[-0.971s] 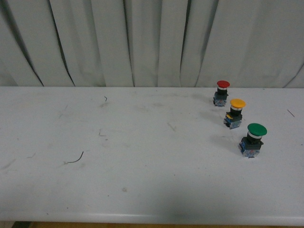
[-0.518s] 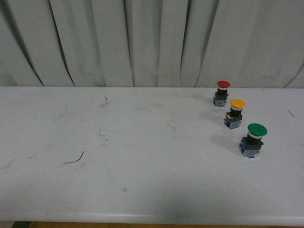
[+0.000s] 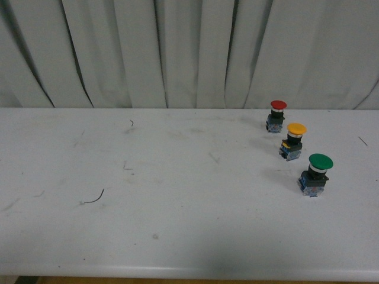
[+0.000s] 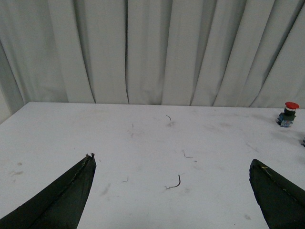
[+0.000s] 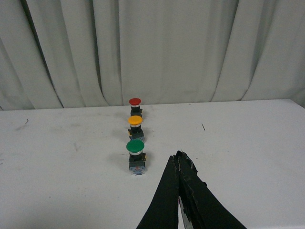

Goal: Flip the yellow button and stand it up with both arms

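Note:
The yellow button (image 3: 294,141) stands upright, cap up, on the white table at the right. It is the middle one of a row, between the red-capped button (image 3: 276,115) and the larger green-capped button (image 3: 316,173). It also shows in the right wrist view (image 5: 136,126). My right gripper (image 5: 178,156) is shut and empty, to the near right of the green button (image 5: 136,156). My left gripper (image 4: 171,162) is open and empty above the table's left part. The red button (image 4: 288,113) shows far off in its view. Neither arm shows in the front view.
The white table (image 3: 177,195) carries scuffs and a small curved wire scrap (image 3: 95,197), which also shows between my left fingers in the left wrist view (image 4: 175,182). A pleated grey curtain (image 3: 189,53) hangs behind the table's far edge.

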### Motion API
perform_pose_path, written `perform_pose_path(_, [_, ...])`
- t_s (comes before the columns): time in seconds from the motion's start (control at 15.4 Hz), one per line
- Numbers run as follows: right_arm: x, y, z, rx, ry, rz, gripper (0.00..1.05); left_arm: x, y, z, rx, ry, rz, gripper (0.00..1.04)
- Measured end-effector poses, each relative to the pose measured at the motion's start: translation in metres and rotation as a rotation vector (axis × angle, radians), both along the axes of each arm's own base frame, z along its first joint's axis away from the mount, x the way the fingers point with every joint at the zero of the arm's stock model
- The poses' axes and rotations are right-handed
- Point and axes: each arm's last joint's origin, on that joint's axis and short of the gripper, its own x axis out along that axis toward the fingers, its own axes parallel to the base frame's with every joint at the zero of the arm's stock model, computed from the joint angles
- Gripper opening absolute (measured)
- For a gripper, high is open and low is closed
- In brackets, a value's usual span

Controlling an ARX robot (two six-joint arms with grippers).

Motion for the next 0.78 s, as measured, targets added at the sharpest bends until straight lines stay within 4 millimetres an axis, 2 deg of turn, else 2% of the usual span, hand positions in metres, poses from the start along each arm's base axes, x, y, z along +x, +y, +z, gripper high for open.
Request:
perform_pose_path(0.06, [0.0000, 0.0000, 0.0000, -0.001, 0.000, 0.000, 0.02, 0.0000, 0.0000, 0.0000, 0.000, 0.000, 0.000, 0.98])
perform_pose_path(0.52, [0.0000, 0.0000, 0.0000, 0.000, 0.000, 0.000, 0.93, 0.0000, 0.0000, 0.0000, 0.000, 0.000, 0.000, 0.98])
perform_pose_path(0.58, [0.0000, 0.0000, 0.0000, 0.000, 0.000, 0.000, 1.00, 0.0000, 0.0000, 0.0000, 0.000, 0.000, 0.000, 0.98])
perform_pose_path(0.65, [0.0000, 0.0000, 0.0000, 0.000, 0.000, 0.000, 0.97, 0.0000, 0.0000, 0.0000, 0.000, 0.000, 0.000, 0.98])
perform_pose_path(0.78, [0.0000, 0.0000, 0.0000, 0.000, 0.000, 0.000, 0.98, 0.0000, 0.0000, 0.0000, 0.000, 0.000, 0.000, 0.98])
